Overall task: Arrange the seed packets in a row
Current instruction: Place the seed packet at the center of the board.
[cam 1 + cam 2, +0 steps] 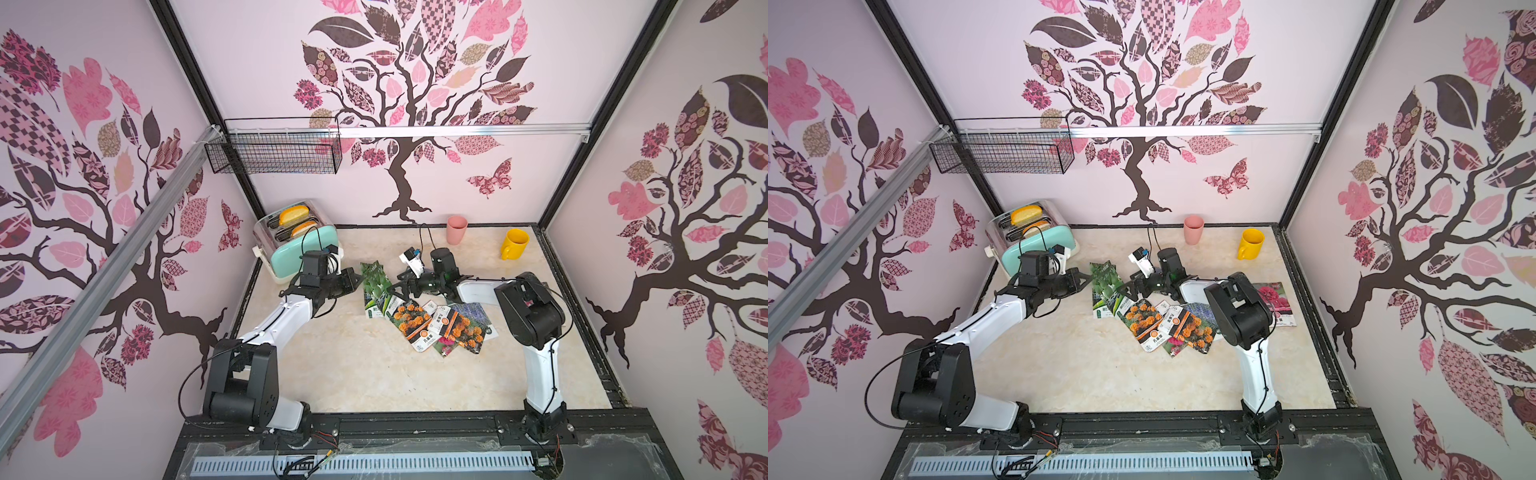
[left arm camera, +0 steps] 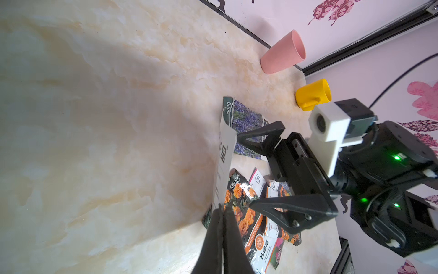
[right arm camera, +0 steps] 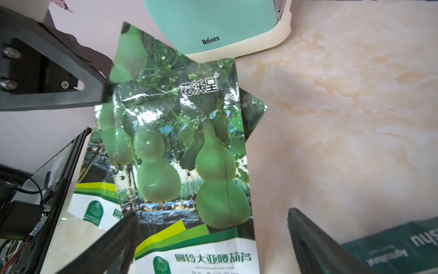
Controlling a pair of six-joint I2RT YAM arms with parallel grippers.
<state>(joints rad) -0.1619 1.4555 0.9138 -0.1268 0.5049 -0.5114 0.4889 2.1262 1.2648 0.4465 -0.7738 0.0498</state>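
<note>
The left gripper [image 2: 221, 210] is clamped on a side edge of the gourd packet [image 3: 184, 147], tilted up off the table [image 1: 353, 374]. Its long axis runs toward the right gripper [image 3: 212, 215], spread apart astride its label end. The other seed packets [image 1: 440, 322] are heaped alongside; bare marble lies in front.

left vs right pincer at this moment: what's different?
The left pincer is shut on the edge of the gourd packet; the right pincer is open, holding nothing. The left pincer comes in from the toaster side, the right pincer from the yellow mug side. Shared: both are black and both are at that same packet.
</note>
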